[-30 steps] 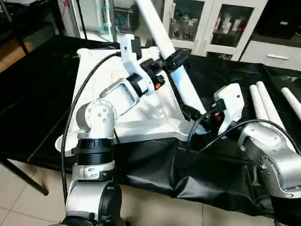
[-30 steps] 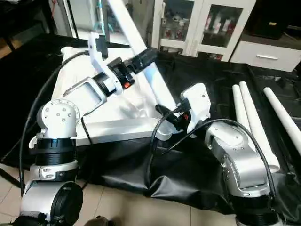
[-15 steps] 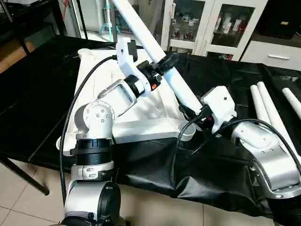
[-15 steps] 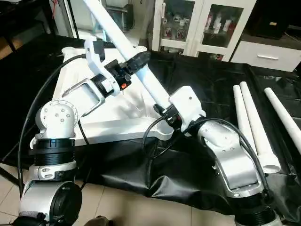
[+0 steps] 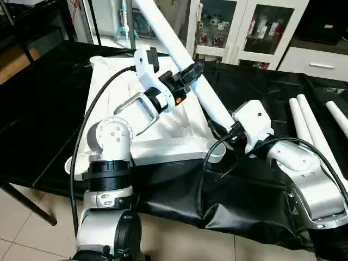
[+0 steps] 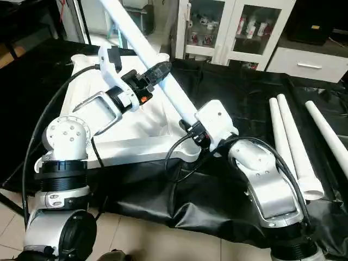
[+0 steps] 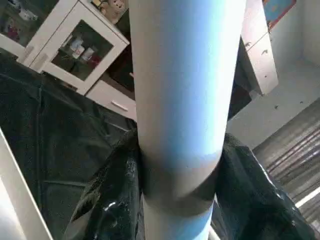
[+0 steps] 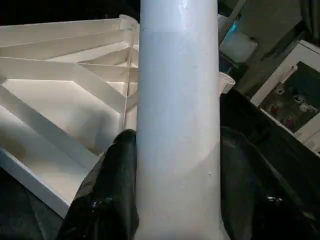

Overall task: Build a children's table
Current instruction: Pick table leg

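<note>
The children's table top [image 5: 109,87] lies underside up on a black cloth, its ribs showing [image 8: 50,90]. One long white leg [image 5: 163,30] rises tilted from the near right corner socket [image 5: 215,153] toward the far left. My left gripper [image 5: 191,72] is shut on the leg about halfway up, with a black finger [image 7: 107,200] pressed to each side of the tube [image 7: 185,75]. My right gripper [image 5: 224,130] is shut on the same leg [image 8: 179,100] low down, just above the socket, its fingers [image 8: 107,190] hugging both sides.
Three spare white legs [image 5: 304,125] lie side by side on the cloth at the right, the outermost [image 5: 338,117] near the edge. White glass-door cabinets [image 5: 244,27] stand behind the table. The cloth hangs over the near edge [image 5: 217,206] above a tiled floor.
My left gripper's fingers have closed onto the leg. The leg's upper end has swung further left. My right wrist turned and shifted left along the leg's base early on, then held still.
</note>
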Robot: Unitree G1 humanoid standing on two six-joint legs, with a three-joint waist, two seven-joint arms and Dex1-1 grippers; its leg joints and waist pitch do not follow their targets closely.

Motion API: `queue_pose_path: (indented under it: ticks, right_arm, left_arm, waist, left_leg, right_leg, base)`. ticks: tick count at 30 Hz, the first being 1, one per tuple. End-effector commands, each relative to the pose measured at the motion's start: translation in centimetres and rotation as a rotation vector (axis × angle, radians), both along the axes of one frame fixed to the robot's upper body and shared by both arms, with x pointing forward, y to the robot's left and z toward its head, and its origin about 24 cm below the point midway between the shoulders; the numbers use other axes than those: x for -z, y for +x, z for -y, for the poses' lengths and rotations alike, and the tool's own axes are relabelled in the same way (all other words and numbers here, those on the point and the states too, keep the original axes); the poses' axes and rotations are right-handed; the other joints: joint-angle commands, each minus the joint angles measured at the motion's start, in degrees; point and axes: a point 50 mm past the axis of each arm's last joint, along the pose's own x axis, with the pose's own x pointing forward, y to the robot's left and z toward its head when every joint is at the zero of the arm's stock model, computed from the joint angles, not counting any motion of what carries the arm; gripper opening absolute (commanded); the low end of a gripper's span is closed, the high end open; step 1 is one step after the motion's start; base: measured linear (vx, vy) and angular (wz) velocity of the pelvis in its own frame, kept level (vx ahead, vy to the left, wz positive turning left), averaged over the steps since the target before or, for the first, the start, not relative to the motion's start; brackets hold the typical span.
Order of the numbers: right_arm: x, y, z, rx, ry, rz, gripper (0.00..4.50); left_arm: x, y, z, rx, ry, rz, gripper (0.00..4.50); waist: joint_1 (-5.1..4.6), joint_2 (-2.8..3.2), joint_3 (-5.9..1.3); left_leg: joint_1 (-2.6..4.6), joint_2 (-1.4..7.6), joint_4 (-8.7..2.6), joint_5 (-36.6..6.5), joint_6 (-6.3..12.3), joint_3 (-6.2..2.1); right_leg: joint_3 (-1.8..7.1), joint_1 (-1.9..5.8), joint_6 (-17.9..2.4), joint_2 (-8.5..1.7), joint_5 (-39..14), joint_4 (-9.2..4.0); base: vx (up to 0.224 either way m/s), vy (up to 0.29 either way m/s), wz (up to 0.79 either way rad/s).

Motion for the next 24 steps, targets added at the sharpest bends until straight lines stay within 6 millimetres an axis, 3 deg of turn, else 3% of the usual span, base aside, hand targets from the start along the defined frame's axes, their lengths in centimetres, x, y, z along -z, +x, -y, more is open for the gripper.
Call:
queue_pose_path:
  ticks: [1,3,4,11,14,19,21,22,23,24]
  right_arm:
    - [0.1,0.0,-0.1,-0.016,-0.011,0.005,1.89]
    - [-0.1,0.0,-0.1,-0.016,0.001,0.007,1.89]
    - [-0.1,0.0,-0.1,-0.015,0.003,0.007,2.24]
    - [-0.2,-0.4,-0.1,-0.027,0.112,-0.012,2.97]
    - [-1.0,-1.4,-0.2,-0.124,0.266,-0.053,3.14]
    - [-1.9,-2.3,0.0,-0.208,0.341,-0.08,3.58]
    - [-2.5,-2.3,0.7,-0.204,0.388,-0.077,3.82]
    - [-3.8,-1.4,2.7,-0.117,0.461,-0.037,3.88]
    - [-4.6,-0.5,4.8,-0.002,0.506,0.0,3.93]
    - [-4.6,-0.4,5.0,0.007,0.508,0.002,4.02]
  left_arm:
    - [-0.3,-0.2,0.8,0.024,0.009,0.015,1.84]
    - [-0.5,0.0,0.6,0.004,0.029,0.036,1.78]
    - [-0.5,0.0,0.6,0.003,0.031,0.039,1.77]
    - [-0.5,0.1,0.1,-0.033,0.057,0.078,1.77]
    - [-0.5,0.2,-0.2,-0.063,0.092,0.102,1.77]
    - [-0.4,0.4,-0.9,-0.082,0.103,0.113,1.77]
    - [-0.3,0.4,-1.2,-0.073,0.115,0.122,1.77]
    - [-0.3,0.3,-1.7,-0.04,0.147,0.147,1.77]
    - [-0.4,0.2,-1.8,-0.003,0.15,0.164,1.77]
    - [-0.4,0.2,-1.8,-0.001,0.15,0.165,1.77]
  waist:
    - [-0.32,0.33,-4.34]
    - [-0.43,0.11,-4.4]
    - [-0.39,0.11,-4.43]
    - [-0.59,0.42,-4.39]
    - [-0.37,0.14,-4.4]
    - [-0.33,0.21,-4.39]
    - [-0.39,0.28,-4.32]
    - [-0.42,0.63,-4.3]
    - [-0.48,0.37,-4.37]
    - [-0.43,0.39,-4.33]
  left_leg:
    - [1.69,2.73,-3.44,-5.58,1.27,-1.64]
    - [1.72,2.69,-3.41,-5.58,1.13,-1.6]
    - [1.71,2.71,-3.41,-5.16,1.24,-1.64]
    - [1.76,2.76,-3.54,-6.46,1.02,-1.66]
    - [1.75,2.85,-3.58,-7.08,1.6,-1.66]
    - [1.76,2.93,-3.55,-6.57,1.96,-1.7]
    - [1.8,2.85,-3.64,-7.34,1.77,-1.62]
    - [1.87,2.76,-3.74,-7.64,1.38,-1.67]
    - [1.88,2.78,-3.78,-7.88,0.76,-1.6]
    - [1.95,2.73,-3.79,-7.68,0.41,-1.57]
  right_leg:
    - [1.97,2.45,-13.08,-2.75,4.98,-3.51]
    - [1.99,2.53,-13.08,-2.65,5.78,-3.53]
    - [1.95,2.55,-13.13,-2.65,6.46,-3.44]
    - [1.94,2.51,-13.24,-2.65,5.93,-3.59]
    - [1.94,2.61,-13.37,-2.79,5.98,-3.55]
    - [1.92,2.51,-13.18,-2.83,5.32,-3.52]
    - [1.95,2.42,-13.14,-2.79,3.75,-3.72]
    - [1.89,2.3,-13.04,-2.7,2.74,-3.84]
    - [1.88,2.27,-12.86,-2.65,1.9,-3.74]
    - [1.87,2.17,-12.85,-2.65,1.56,-3.72]
  base:
    - [0.0,0.0,0.0]
    - [0.0,0.0,0.0]
    - [0.0,0.0,0.0]
    - [0.0,0.0,0.0]
    - [0.0,0.0,0.0]
    - [0.0,0.0,0.0]
    - [0.0,0.0,0.0]
    - [0.0,0.0,0.0]
    - [0.0,0.0,0.0]
    - [0.0,0.0,0.0]
